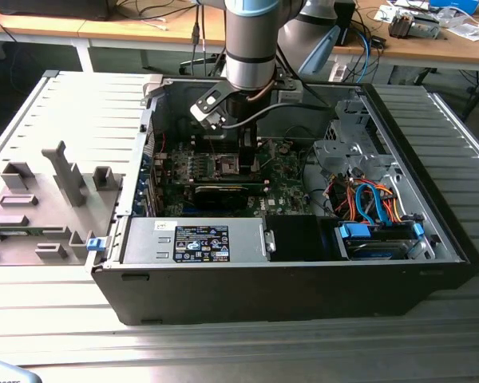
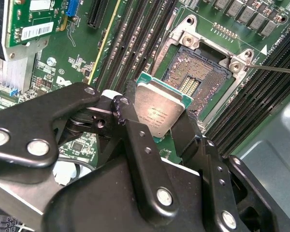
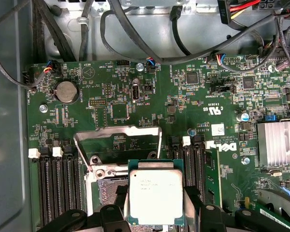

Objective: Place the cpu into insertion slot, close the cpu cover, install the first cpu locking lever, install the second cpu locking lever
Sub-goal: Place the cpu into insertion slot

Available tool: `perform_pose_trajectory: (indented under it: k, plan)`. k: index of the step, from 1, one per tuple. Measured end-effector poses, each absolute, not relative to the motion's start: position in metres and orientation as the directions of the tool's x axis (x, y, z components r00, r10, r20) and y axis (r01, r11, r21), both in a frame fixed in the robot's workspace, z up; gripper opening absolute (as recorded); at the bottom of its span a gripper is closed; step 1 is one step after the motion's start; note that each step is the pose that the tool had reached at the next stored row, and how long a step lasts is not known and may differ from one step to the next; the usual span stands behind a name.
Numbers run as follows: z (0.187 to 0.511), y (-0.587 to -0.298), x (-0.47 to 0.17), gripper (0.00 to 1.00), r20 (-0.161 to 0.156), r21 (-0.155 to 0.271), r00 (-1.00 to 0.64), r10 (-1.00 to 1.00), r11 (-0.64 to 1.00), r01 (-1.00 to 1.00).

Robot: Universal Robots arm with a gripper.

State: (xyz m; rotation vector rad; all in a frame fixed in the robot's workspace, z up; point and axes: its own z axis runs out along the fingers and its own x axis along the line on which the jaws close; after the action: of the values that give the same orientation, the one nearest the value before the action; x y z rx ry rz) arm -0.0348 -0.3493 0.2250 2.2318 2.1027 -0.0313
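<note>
Pointing down, pincer [image 2: 156, 119] clasping cpu [image 2: 159, 112]

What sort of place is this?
Probably a robotics lab or electronics workshop: an open black desktop computer case sits on a ribbed grey metal table, cluttered wooden desks stand behind, and the gripper holds a flat silver-grey cpu.

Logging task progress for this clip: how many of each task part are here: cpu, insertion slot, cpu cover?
cpu: 1, held in the pincer
insertion slot: 1, empty
cpu cover: 1, raised open
Total: 3
</note>
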Motion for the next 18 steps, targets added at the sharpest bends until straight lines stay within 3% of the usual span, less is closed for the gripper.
perform_pose_trajectory:
  k: [18]
  plan:
    - [0.2207, -0.3493, -0.0349, 0.54, -0.066, 0.041, 0.061, 0.996, -0.058, 0.997]
